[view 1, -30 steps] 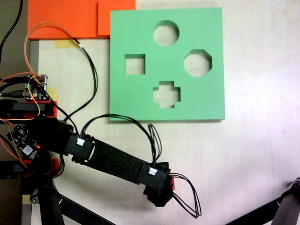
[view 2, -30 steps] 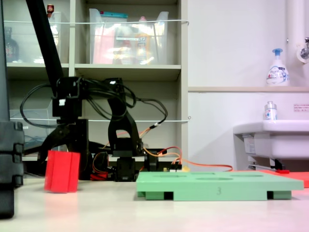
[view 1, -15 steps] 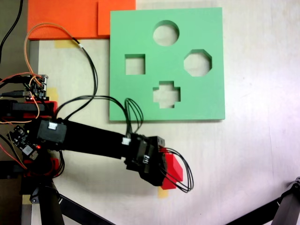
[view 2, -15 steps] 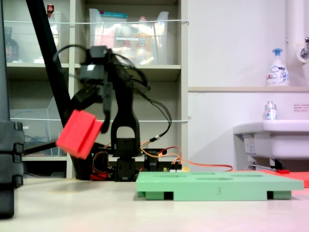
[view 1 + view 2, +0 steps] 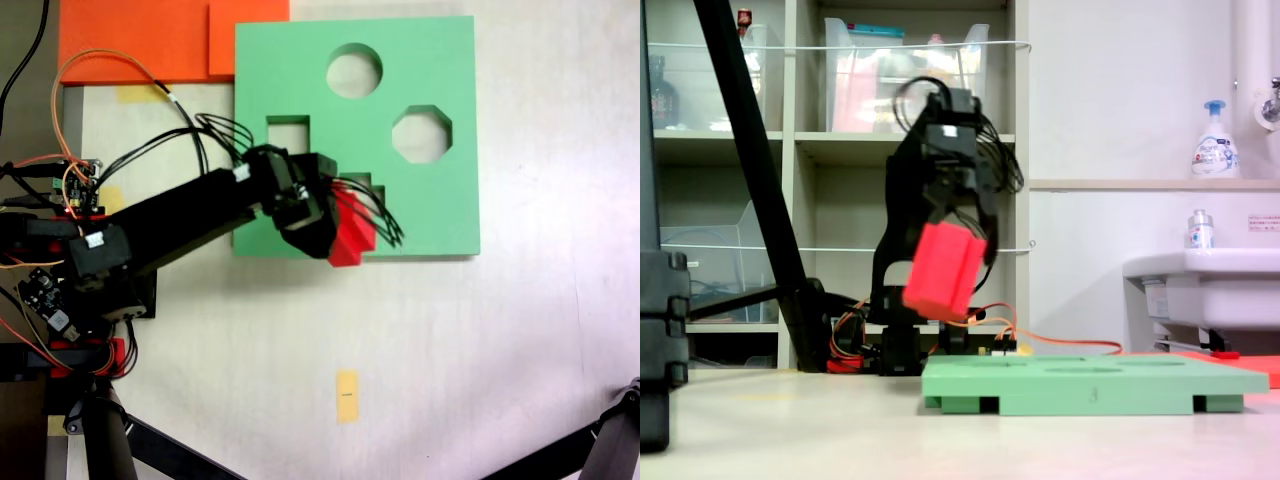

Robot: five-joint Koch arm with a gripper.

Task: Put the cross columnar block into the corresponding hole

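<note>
One red cross columnar block (image 5: 944, 271) is held tight in the one pincer (image 5: 962, 226), tilted, up in the air above the green board (image 5: 440, 215). Four holes are cut in the board; the corresponding hole (image 5: 362, 180) is mostly hidden under the pincer.

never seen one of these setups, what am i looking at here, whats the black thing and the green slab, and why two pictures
The black thing is a small robot arm with wires along it. Its claw is shut on a red foam block, held tilted in the air above the table.

The first exterior view looks straight down; the second exterior view looks across the table from the side, at the same moment.

The green slab is a foam board with round, square, eight-sided and plus-shaped holes. The plus-shaped hole is mostly hidden under the claw in the first exterior view. The block is not in it yet.
</note>
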